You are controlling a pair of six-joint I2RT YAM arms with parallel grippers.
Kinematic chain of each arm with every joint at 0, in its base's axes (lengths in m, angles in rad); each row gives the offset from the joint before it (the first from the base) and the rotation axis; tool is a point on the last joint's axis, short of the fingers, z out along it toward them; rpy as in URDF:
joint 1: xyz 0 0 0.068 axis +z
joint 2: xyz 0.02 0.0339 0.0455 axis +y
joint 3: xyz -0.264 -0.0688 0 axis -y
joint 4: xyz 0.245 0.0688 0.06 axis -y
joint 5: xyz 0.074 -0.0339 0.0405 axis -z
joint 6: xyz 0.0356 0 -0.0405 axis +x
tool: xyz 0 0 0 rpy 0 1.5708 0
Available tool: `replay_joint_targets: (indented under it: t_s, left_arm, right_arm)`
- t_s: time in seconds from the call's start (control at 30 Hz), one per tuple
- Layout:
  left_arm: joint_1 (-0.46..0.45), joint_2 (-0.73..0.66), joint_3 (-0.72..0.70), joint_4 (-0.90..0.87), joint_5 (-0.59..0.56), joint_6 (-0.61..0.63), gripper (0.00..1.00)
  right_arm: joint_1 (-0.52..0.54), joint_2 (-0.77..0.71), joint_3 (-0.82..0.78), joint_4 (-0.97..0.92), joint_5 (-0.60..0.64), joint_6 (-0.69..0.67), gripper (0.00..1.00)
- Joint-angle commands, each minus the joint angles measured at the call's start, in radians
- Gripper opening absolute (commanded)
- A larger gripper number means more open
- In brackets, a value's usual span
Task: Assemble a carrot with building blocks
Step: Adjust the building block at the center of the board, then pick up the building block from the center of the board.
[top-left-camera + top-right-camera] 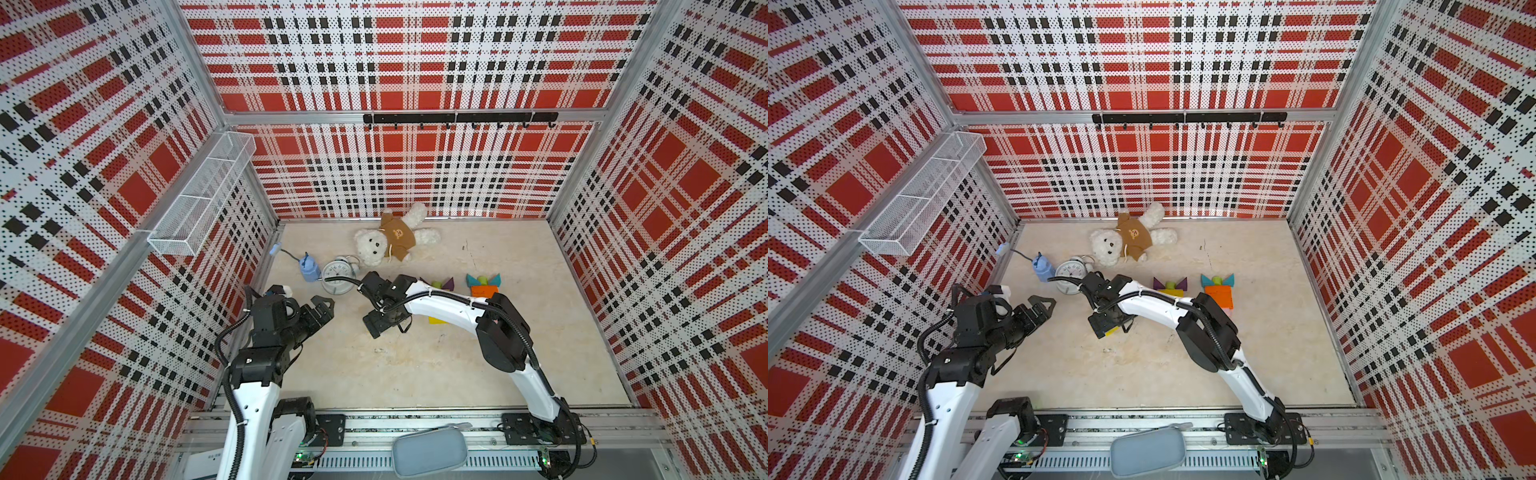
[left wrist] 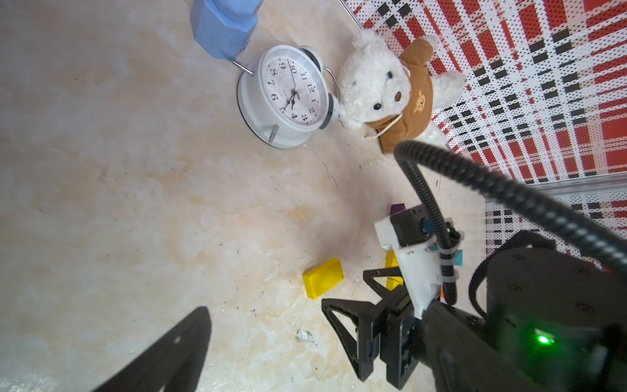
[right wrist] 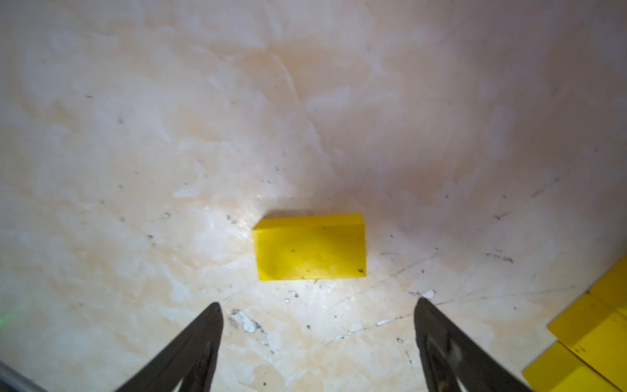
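My right gripper (image 3: 317, 305) hangs low over the middle of the surface (image 1: 519, 365). Its jaws are spread wide and hold nothing. In the right wrist view a single yellow block (image 3: 310, 249) lies flat on the bare surface just beyond the fingertips. It touches neither finger, and its long side runs across the gap between them. In a top view only a sliver of the block shows under the gripper.

More yellow blocks (image 3: 590, 339) lie close together a little way towards the right edge, apart from the single one. Nearer the far edge are two started figures. One has purple triangles (image 1: 1170, 284) on either side of a lime-green cylinder. The other has teal triangles (image 1: 1217, 280) above an orange block (image 1: 1219, 294).

My left gripper (image 1: 323, 308) waits near the left edge with its jaws apart and holds nothing. A white alarm clock (image 2: 288, 95), a teddy bear (image 2: 383, 88) and a blue object stand towards the far left corner, away from the blocks.

I judge the step in hand to be the handling of this single yellow block, which is not yet joined to either figure. To take it, I would need to move forward and down until the jaws stand on either side of its short ends. I would then close squarely so it does not twist.
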Motion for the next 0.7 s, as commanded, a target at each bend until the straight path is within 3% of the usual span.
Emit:
replay_joint_targets:
  t_s: [0.0,0.33,0.57,0.67]
  left_arm:
    - [0.007,-0.002,-0.014,0.029,0.022,-0.012,0.99]
    - [0.01,0.001,-0.016,0.036,0.031,-0.012,0.99]
    - [0.012,0.002,-0.017,0.036,0.033,-0.012,0.99]
    - [0.012,0.004,-0.017,0.037,0.033,-0.013,0.99]
  right_arm:
    - [-0.001,0.075,0.068,-0.041,-0.014,-0.045,0.92]
    - [0.002,0.126,0.075,-0.034,0.024,-0.019,0.91]
    - [0.003,0.132,0.07,-0.031,0.044,0.017,0.68]
    - [0.003,0.099,0.051,-0.027,0.062,0.036,0.64]
